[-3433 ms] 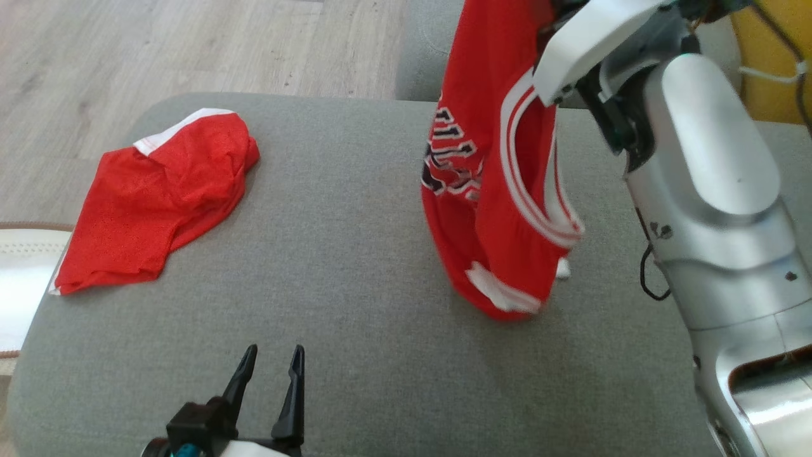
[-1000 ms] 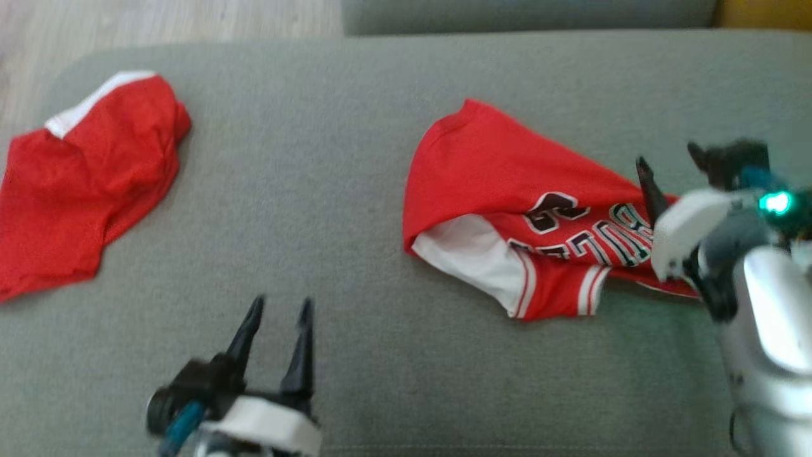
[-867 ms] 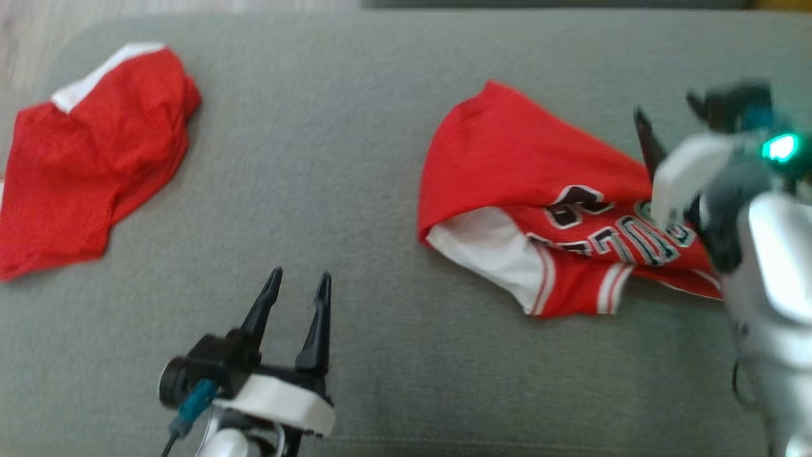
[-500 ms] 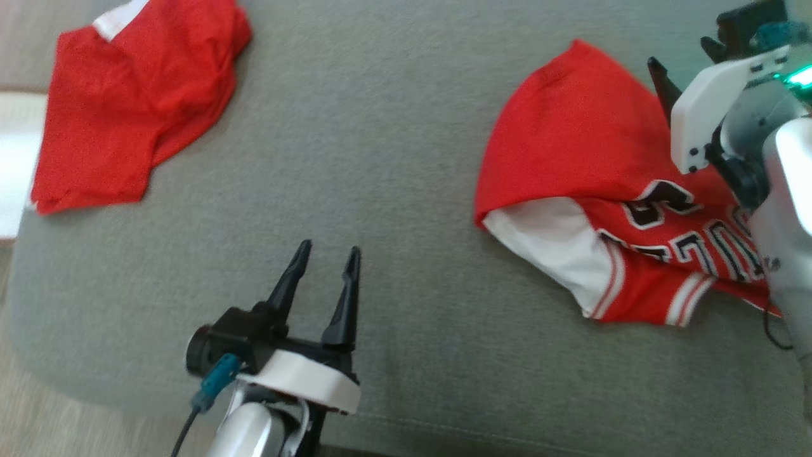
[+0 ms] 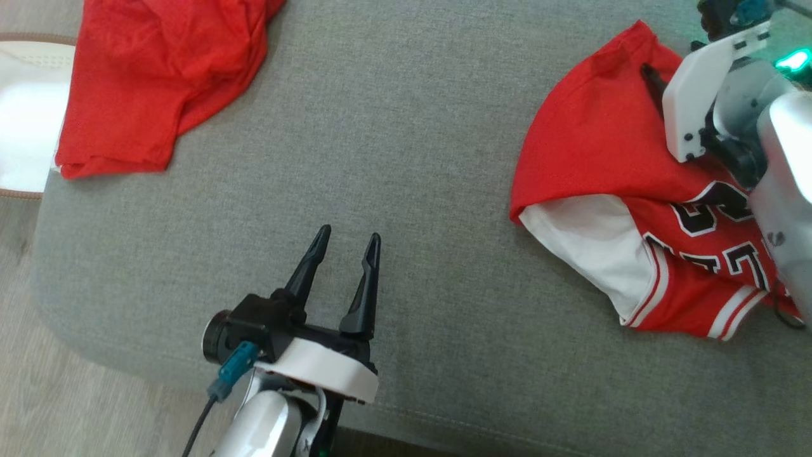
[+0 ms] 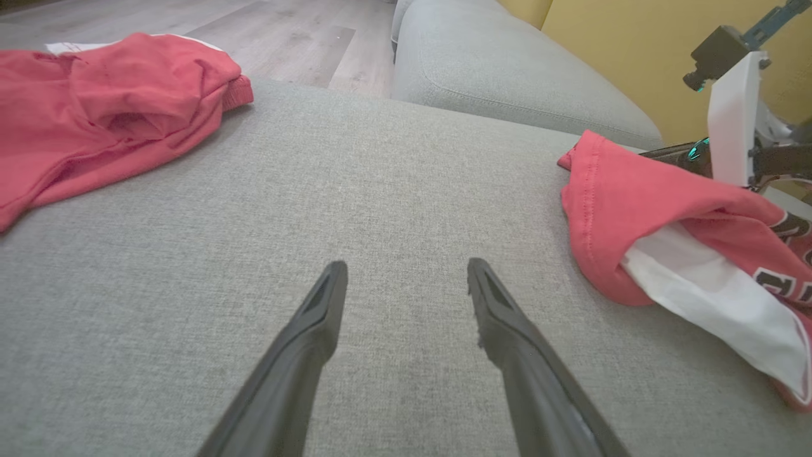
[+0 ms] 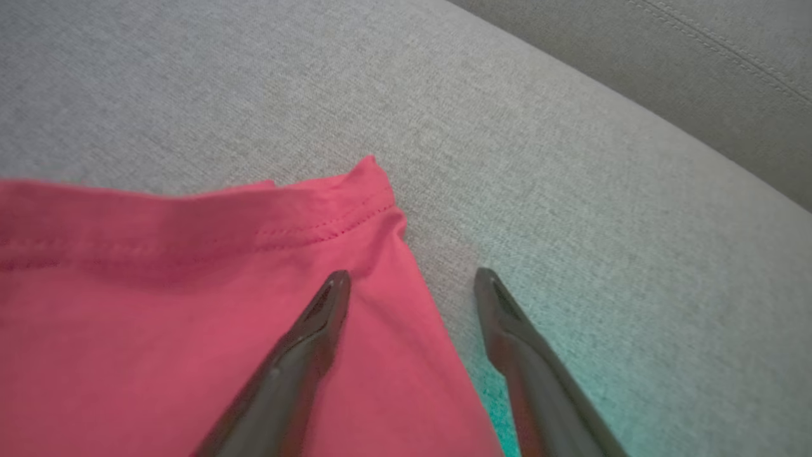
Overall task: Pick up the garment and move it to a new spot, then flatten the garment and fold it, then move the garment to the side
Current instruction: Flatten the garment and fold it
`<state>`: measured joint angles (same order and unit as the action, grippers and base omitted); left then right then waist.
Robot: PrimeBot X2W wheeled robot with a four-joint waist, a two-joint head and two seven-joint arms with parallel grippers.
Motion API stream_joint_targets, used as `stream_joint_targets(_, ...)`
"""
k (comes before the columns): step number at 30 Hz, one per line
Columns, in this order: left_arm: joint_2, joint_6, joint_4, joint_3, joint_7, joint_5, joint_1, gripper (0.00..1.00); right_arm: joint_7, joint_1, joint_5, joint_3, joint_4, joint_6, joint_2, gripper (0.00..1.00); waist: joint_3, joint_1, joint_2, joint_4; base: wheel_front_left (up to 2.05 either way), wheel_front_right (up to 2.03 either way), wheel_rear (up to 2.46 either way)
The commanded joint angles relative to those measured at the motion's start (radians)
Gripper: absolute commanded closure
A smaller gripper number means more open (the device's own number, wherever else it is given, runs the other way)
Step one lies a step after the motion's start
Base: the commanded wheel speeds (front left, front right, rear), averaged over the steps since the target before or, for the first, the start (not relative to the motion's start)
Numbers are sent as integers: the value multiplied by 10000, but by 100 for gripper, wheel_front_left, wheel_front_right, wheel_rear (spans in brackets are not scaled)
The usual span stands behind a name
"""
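The garment is a red jersey (image 5: 596, 146) with white trim and black lettering. It lies crumpled on the right of the grey sofa cushion (image 5: 412, 158), its white lining turned out at the near side. My right gripper (image 7: 412, 273) is open at the jersey's far corner, with one finger over the red cloth (image 7: 158, 317) and the other over bare cushion. Its white wrist mount (image 5: 698, 95) covers part of the jersey in the head view. My left gripper (image 5: 350, 232) stands open and empty over the cushion's front middle (image 6: 407, 266), left of the jersey (image 6: 634, 209).
Another red garment (image 5: 158, 76) with white trim lies bunched at the cushion's far left (image 6: 95, 108). The cushion's front edge (image 5: 444, 419) runs just behind my left wrist, with wood floor (image 5: 63, 393) beyond. A back cushion (image 6: 507, 82) rises behind the seat.
The jersey hung from my shut right gripper at first; it now lies on the cushion with that gripper open over its corner. The head camera has swung, shifting the whole picture.
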<state>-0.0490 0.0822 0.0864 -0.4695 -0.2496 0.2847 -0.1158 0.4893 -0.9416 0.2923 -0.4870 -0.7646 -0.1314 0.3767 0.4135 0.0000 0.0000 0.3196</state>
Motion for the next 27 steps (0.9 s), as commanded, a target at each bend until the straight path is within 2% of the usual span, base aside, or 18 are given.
stream_joint_targets(1, -12, 67, -336, 280, -122, 77, -203, 0, 185, 11, 226, -374, 107, 7, -69, 76, 18, 0, 0, -11, 0, 0, 0)
stream_joint_targets(2, -12, 73, -333, 266, -122, 80, -216, 0, 260, 26, 432, -565, 129, 7, -81, 100, 20, 0, 0, -14, 0, 0, 0)
stream_joint_targets(5, -12, 90, -307, 253, -122, 95, -254, 0, 59, -92, 862, -745, 238, 7, 6, 100, 3, 0, 0, -32, 0, 0, 0)
stream_joint_targets(9, -12, 107, -235, 302, -122, 100, -236, 0, -998, -432, 736, -310, 172, 7, -111, 100, -197, 0, 0, -84, 0, 0, 0)
stream_joint_targets(16, -12, 105, -162, 371, -122, 107, -47, 0, -2451, -1157, -322, 735, -255, 7, -590, 100, -780, 0, 0, -217, 0, 0, 0)
stream_joint_targets(27, -12, 82, -74, 340, -122, 112, 517, 0, -3569, -2260, -1783, 2349, -391, 7, -968, 100, -1663, 0, 0, -487, 0, 0, 0)
